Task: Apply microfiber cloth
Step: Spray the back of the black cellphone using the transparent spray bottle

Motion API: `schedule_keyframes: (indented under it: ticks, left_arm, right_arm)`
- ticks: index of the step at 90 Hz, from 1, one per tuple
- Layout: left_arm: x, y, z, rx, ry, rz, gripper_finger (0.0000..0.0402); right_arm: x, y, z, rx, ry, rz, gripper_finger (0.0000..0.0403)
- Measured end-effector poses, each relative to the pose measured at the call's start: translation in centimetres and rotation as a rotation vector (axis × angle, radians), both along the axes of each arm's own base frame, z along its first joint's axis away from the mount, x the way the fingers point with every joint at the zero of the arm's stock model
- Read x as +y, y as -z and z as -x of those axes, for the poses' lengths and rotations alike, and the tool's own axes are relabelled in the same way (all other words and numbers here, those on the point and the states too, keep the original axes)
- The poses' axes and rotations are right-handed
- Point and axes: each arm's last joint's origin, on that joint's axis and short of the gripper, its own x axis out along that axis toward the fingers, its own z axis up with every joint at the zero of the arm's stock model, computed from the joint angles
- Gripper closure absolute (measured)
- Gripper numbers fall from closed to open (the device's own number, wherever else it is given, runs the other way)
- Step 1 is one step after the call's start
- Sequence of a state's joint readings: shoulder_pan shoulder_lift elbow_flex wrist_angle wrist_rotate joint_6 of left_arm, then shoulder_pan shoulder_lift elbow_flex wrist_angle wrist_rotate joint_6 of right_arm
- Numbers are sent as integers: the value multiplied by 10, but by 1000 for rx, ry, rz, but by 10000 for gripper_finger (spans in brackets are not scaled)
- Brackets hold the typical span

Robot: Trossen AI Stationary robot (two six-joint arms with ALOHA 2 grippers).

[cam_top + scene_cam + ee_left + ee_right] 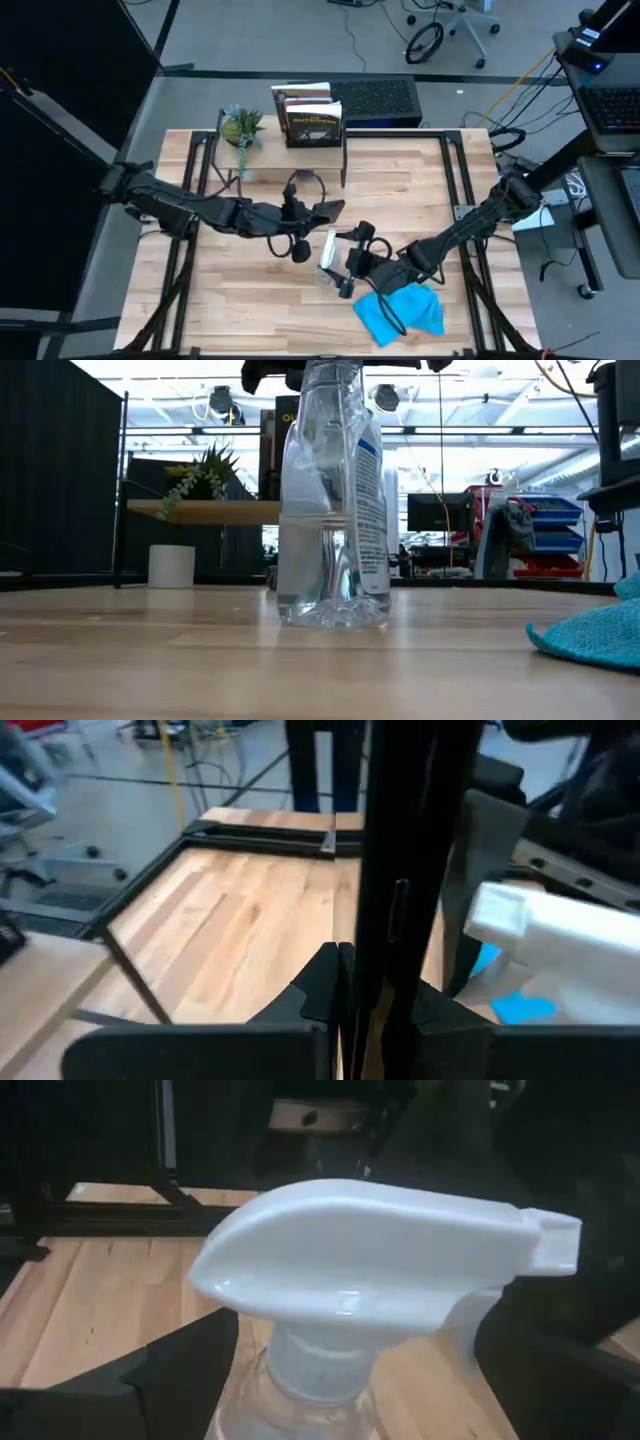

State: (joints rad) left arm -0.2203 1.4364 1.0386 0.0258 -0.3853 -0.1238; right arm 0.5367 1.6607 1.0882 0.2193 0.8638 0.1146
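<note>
The microfiber cloth (402,312), bright turquoise, lies crumpled on the table near the front right, and also shows in the low view (595,635). A clear spray bottle (330,510) with a white trigger head (380,1250) stands upright on its base left of the cloth. My right gripper (347,266) is open, with one finger on either side of the bottle's neck and neither touching it. My left gripper (312,211), over the table's middle, is shut on a black phone (328,208). My left gripper pinches the black phone's end (350,955) between its two fingers, coming level from the table's left. The phone (385,850) stands on edge and reaches out ahead of the fingers toward the table's right. It is clear of the table.
A potted plant (241,130) and a stand of books (310,115) sit on a black shelf frame at the table's far edge. A loop of black cable (305,185) lies behind the left gripper. Bare wood lies at the front left (240,300).
</note>
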Motion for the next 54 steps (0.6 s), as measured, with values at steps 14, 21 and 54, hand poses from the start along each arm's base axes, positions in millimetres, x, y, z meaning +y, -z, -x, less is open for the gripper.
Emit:
schedule_keyframes:
  ticks: [14,21,54]
  left_arm:
    - [1,7,1,78,27,-33,386]
    - [1,8,2,89,29,-40,386]
    - [-2,19,-8,111,119,-22,386]
  right_arm:
    - [1,0,0,3,-8,5,28]
    - [1,0,0,4,-9,7,28]
    - [2,0,0,24,-91,7,28]
